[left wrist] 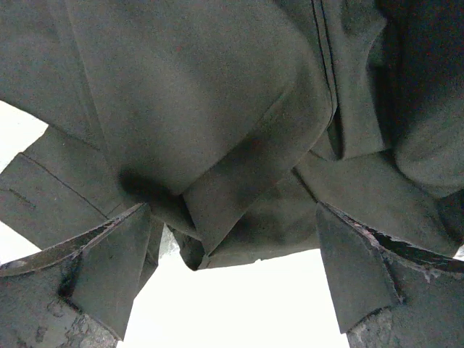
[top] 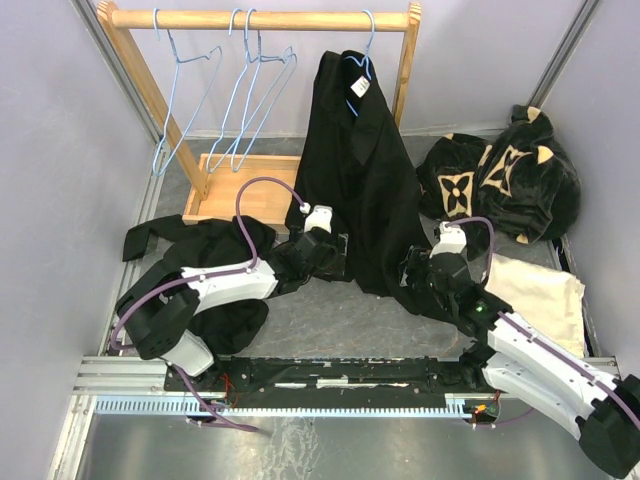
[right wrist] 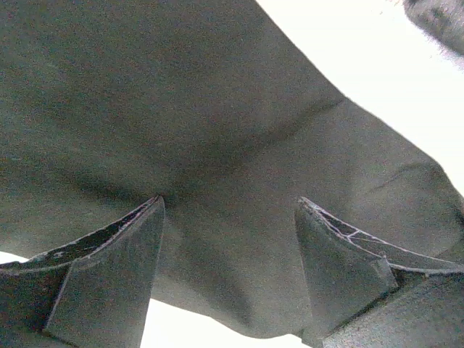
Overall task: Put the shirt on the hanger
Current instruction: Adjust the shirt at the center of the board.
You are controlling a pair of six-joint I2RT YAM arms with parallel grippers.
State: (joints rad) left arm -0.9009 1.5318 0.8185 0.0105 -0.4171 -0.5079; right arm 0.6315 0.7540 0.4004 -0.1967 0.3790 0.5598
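Plain black soft-cloth shirt [top: 355, 180] already hangs at 12 o'clock in the top view, its collar with the small white tag [top: 358, 87] up on a thin light-blue wire hanger [top: 368, 45] hooked on the wooden rack [top: 260, 18]; the lower hem drapes to the table at centre. Spare blue hangers [top: 245, 90] are at 11 o'clock, a black plush garment with tan flowers [top: 500, 175] at 2, a second black garment [top: 190, 245] at 9 and a folded cream cloth [top: 540, 285] at 4. Left gripper [top: 330, 248] is at the hem's 7 o'clock corner, open: in its wrist view the fingers [left wrist: 109, 261] are spread wide, with folds of shirt bunched just past the tips and nothing pinched. Right gripper [top: 415, 272] is at the hem's 5 o'clock corner, fingers [right wrist: 109, 268] apart too, with flat cloth lying across beyond the tips and no clamp visible. Judged step: close both open grippers on the shirt's lower part, task near done. To do it well, bring the cloth between both jaws and close them on it without a snag, since that could tug the shirt off the hanger's shoulders. Whether both shoulders sit evenly can't be told from here.
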